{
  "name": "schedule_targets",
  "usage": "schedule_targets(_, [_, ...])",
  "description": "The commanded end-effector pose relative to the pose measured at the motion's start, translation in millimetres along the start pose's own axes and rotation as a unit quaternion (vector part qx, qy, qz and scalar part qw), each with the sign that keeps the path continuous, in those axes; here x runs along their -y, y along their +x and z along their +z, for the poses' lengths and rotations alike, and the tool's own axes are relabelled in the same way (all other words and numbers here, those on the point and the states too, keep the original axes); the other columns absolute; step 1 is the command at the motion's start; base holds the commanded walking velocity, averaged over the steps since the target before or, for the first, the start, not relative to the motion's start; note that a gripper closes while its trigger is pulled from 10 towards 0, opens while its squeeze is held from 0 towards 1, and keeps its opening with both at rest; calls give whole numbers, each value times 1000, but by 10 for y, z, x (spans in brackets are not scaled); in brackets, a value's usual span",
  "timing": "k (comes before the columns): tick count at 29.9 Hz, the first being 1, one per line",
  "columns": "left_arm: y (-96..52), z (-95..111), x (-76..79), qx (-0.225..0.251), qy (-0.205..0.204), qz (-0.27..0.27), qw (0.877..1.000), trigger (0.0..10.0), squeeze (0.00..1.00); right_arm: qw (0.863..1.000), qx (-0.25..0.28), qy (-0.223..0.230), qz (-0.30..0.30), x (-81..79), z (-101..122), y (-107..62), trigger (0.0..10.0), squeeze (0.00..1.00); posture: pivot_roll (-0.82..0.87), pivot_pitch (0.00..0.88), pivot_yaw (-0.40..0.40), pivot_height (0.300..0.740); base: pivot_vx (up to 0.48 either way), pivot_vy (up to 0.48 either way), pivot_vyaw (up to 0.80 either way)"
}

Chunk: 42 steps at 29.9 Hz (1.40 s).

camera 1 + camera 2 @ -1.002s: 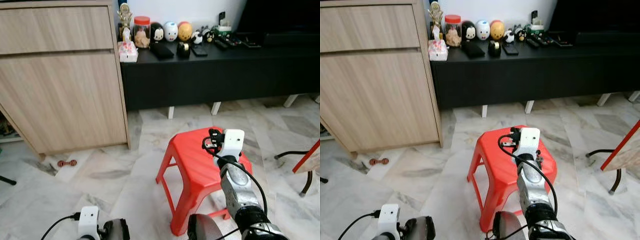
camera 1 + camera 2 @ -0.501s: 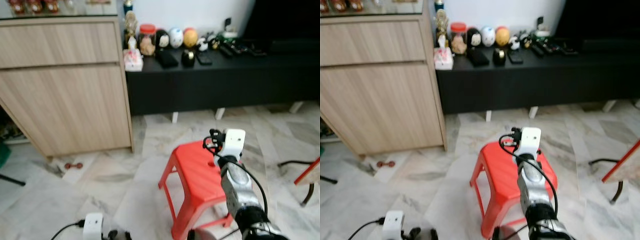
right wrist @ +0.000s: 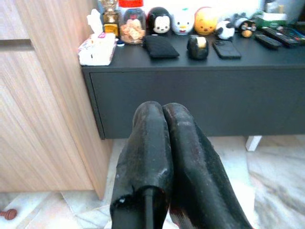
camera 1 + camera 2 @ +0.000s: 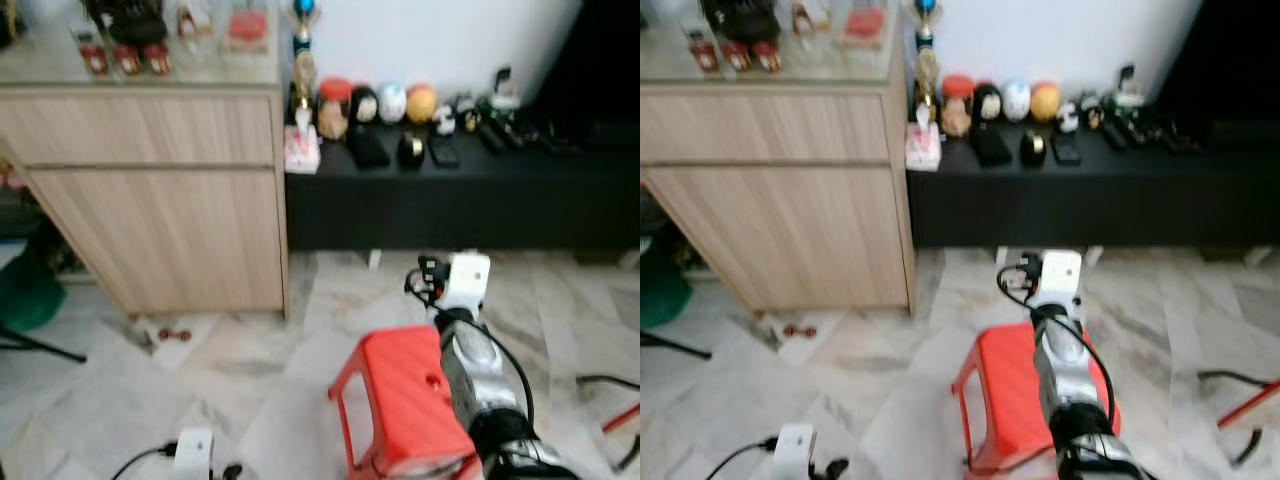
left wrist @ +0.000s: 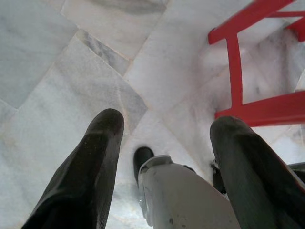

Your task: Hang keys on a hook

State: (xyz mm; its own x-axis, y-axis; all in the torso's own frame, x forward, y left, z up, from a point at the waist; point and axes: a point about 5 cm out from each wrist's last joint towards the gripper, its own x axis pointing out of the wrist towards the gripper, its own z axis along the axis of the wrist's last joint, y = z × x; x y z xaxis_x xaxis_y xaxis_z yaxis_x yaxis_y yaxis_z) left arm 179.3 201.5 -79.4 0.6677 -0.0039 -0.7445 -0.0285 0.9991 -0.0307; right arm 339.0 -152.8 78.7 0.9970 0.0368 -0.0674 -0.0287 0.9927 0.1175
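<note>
My right gripper (image 4: 427, 277) is raised in front of me above the red plastic stool (image 4: 405, 395), its white wrist camera just behind it. In the right wrist view its two black fingers (image 3: 147, 143) are pressed together, shut, pointing toward the black low bench (image 3: 190, 90); I cannot make out anything held between them. My left arm hangs low at the left, its white wrist box (image 4: 193, 450) near the floor. In the left wrist view the left gripper (image 5: 167, 124) is open and points down at the marble floor (image 5: 57, 71).
A light wooden cabinet (image 4: 160, 200) stands at the left with small items on its glass top. The black bench (image 4: 450, 190) carries a jar, round figurines, a tissue pack and remotes. A small red toy (image 4: 172, 335) lies on the floor. A green object (image 4: 30, 290) sits at far left.
The whole picture has shifted downward as the camera tilted up, bringing the cabinet top into view. The right gripper holds the same place in the picture, still shut.
</note>
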Motion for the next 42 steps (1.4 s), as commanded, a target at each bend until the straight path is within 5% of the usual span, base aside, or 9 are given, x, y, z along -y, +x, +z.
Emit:
schedule_targets(1, [-15,-67,16,-10,-8,-3,1000,10000,0,1000,-5,-1,-2,12,-11,-3,10000,0,63,0,-96,740,0,0,0])
schedule_targets(13, [-12,-62,40,-8,0,-9,1000,10000,0,1000,-14,-3,-4,-4,-44,-16,10000,0,60,1,-99,740,0,0,0])
schedule_targets(42, [-23,-96,52,-10,-2,-15,1000,10000,0,1000,-10,-2,-2,-22,-22,-3,10000,0,58,0,-102,740,0,-358,0])
